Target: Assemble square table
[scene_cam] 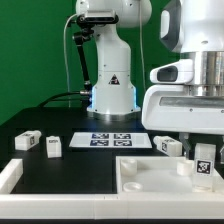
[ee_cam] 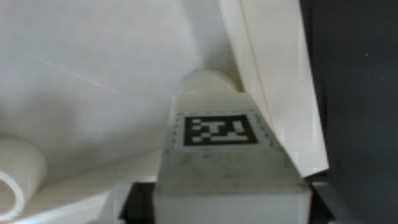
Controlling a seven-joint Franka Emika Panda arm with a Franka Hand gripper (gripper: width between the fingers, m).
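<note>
The square table's white top (scene_cam: 150,182) lies recessed side up at the front of the black table. One white leg (scene_cam: 203,160) with a tag stands over the top's corner on the exterior view's right, and my gripper (scene_cam: 203,168) is shut on it. In the wrist view the leg (ee_cam: 222,130) stands upright with its tag facing the camera. Dark fingers (ee_cam: 143,200) press on both of its sides, over the top's recess (ee_cam: 89,80) beside the rim (ee_cam: 270,70). Two loose legs (scene_cam: 27,141) (scene_cam: 52,146) lie at the exterior view's left, and a third (scene_cam: 168,146) lies behind the top.
The marker board (scene_cam: 112,140) lies flat in the middle, in front of the arm's base (scene_cam: 112,95). A white bar (scene_cam: 10,176) edges the front on the exterior view's left. A round white boss (ee_cam: 15,172) shows in the top's recess.
</note>
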